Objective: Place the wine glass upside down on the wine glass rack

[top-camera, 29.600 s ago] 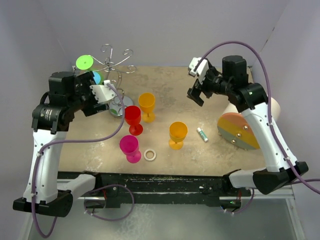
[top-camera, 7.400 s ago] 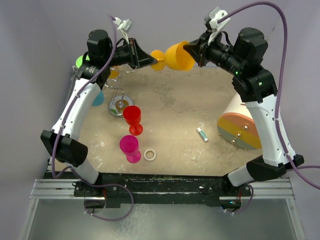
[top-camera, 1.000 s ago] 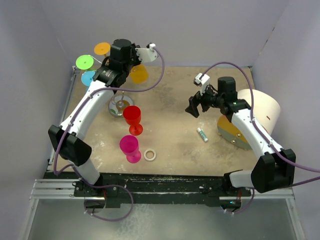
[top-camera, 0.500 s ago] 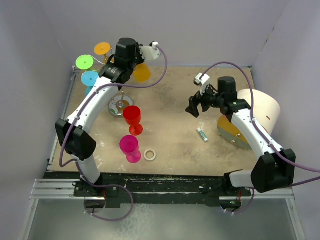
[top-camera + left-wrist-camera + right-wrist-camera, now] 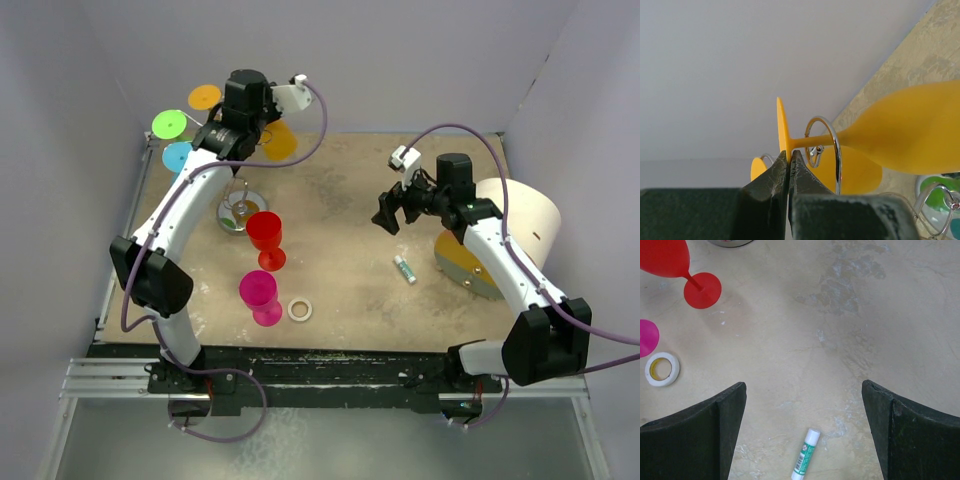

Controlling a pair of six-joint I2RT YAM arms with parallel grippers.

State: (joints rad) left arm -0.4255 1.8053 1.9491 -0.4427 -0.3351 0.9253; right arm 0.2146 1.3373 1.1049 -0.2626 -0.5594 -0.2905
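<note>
The orange wine glass [image 5: 281, 144] hangs over the far left corner of the bench [image 5: 400, 180], at the top of the wine glass rack [image 5: 240, 212]. Its stem crosses one of the rack's wire loops, though whether it sits inside the loop cannot be told. An orange foot [image 5: 204, 97], a green foot [image 5: 170, 124] and a blue foot [image 5: 178, 156] of other glasses ring the rack's top.

A red glass [image 5: 266, 238] stands just nearer than the rack's base. A pink glass [image 5: 259, 295] and a tape ring [image 5: 300, 310] sit side by side toward the near edge. A glue stick [image 5: 404, 268] lies right of the middle, and a pale drum [image 5: 520, 215] lies by the right edge.

The left arm reaches up from the near left corner, its wrist above the rack. The left claw [image 5: 789, 157] is pressed together, pinching the rim of the wine glass's foot. The right arm bends low over the bench's right half. The right claw [image 5: 803, 390] is spread wide and empty, with the glue stick below it.
</note>
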